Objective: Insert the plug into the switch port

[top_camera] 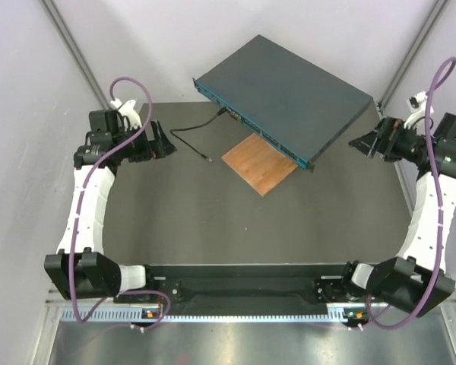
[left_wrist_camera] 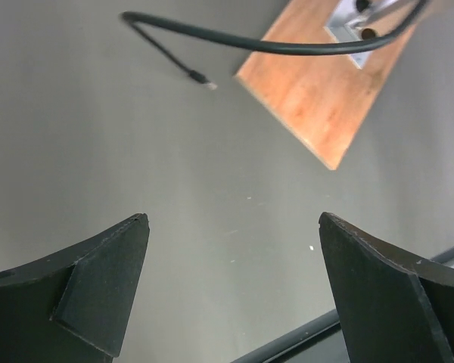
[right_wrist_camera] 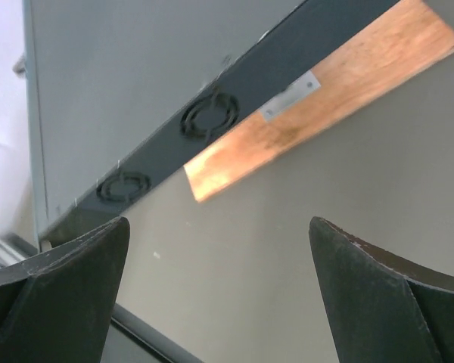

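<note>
- The left fingers (left_wrist_camera: 98, 280) are spread wide apart and hold nothing; they look down at the desk (left_wrist_camera: 98, 136).
- The plug (left_wrist_camera: 204, 79) lies loose on the desk, ahead of the left fingers and well apart from them. It is the free end of a black cable (left_wrist_camera: 287, 47), whose other end reaches the switch front.
- The switch (top_camera: 289, 91) is beyond the plug. Its front part rests on a wooden board (left_wrist_camera: 318, 98), probably to raise the ports.
- The right fingers (right_wrist_camera: 378, 287) are also apart and empty, near the side of the switch, perhaps to steady it.
</note>
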